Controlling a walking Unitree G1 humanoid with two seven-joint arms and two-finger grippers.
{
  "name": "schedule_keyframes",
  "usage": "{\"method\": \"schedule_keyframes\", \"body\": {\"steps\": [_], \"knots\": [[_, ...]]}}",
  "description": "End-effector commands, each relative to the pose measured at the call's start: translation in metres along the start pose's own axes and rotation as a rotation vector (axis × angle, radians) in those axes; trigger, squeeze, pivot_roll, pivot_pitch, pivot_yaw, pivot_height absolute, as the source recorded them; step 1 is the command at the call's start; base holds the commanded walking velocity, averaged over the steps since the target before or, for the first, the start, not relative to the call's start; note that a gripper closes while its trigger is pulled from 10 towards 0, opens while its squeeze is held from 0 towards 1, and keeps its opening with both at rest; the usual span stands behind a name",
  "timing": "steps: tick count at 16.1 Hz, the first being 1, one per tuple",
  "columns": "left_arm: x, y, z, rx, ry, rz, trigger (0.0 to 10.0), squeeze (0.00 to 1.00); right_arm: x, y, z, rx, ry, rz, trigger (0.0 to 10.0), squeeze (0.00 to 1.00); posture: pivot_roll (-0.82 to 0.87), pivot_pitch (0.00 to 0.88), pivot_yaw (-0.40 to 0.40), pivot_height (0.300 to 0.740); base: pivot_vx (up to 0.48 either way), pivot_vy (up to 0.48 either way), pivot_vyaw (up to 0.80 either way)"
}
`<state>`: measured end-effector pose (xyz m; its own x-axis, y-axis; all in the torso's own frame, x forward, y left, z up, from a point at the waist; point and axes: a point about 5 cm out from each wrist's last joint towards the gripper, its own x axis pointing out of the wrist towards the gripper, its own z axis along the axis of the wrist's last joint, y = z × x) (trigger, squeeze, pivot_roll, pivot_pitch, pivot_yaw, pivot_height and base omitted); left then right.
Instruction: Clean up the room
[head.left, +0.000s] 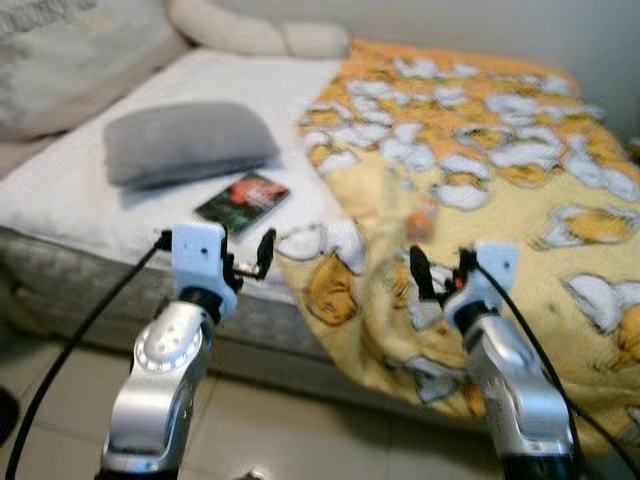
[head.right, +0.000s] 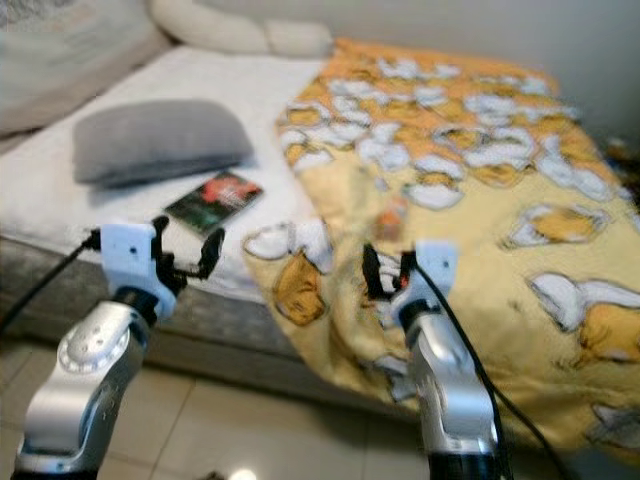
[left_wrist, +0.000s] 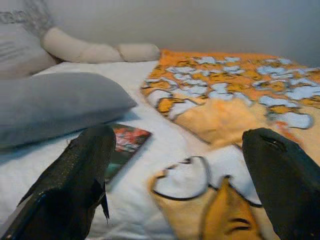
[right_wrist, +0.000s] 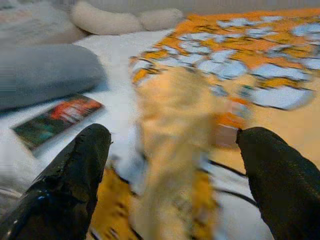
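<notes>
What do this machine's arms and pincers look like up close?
Both arms are rounded silver metal, with a ring of small dots on the left arm's joint. Each ends in a white block carrying the left tool and right tool, each with two long black fingers. Thin black cables trail alongside.

Right gripper (right_wrist: 172, 175) open over bed, blurry frame.
Two black fingers (right_wrist: 70, 185) spread wide, nothing between them but a raised fold of the yellow-orange blanket (right_wrist: 175, 150) with white cartoon print, just ahead of the claw. Book (right_wrist: 55, 121) with red-and-dark cover lies flat on white sheet (right_wrist: 117, 60), beyond one finger. Grey pillow (right_wrist: 45, 72) past the book. Cream bolster (right_wrist: 120, 20) farthest away, by the wall.
</notes>
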<state>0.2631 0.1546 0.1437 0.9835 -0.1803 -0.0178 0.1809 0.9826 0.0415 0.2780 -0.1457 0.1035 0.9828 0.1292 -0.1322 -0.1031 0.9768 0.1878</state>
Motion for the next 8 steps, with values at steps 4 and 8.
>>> {"method": "schedule_keyframes", "body": {"steps": [4,8], "knots": [[0.0017,0.0019,-0.0018,-0.005,0.009,0.009,10.0,0.62,0.0042,0.0048,0.0026,-0.009,0.009,0.011,10.0,0.0,0.01,0.0,-0.023,0.74,0.4,0.0,0.0],[0.0023,0.0032,-0.0015,-0.006,0.008,0.011,10.0,0.62,0.0068,0.0067,0.0018,0.0,0.033,0.015,10.0,0.0,0.01,0.0,-0.02,0.74,0.402,0.0,-0.19]]}}
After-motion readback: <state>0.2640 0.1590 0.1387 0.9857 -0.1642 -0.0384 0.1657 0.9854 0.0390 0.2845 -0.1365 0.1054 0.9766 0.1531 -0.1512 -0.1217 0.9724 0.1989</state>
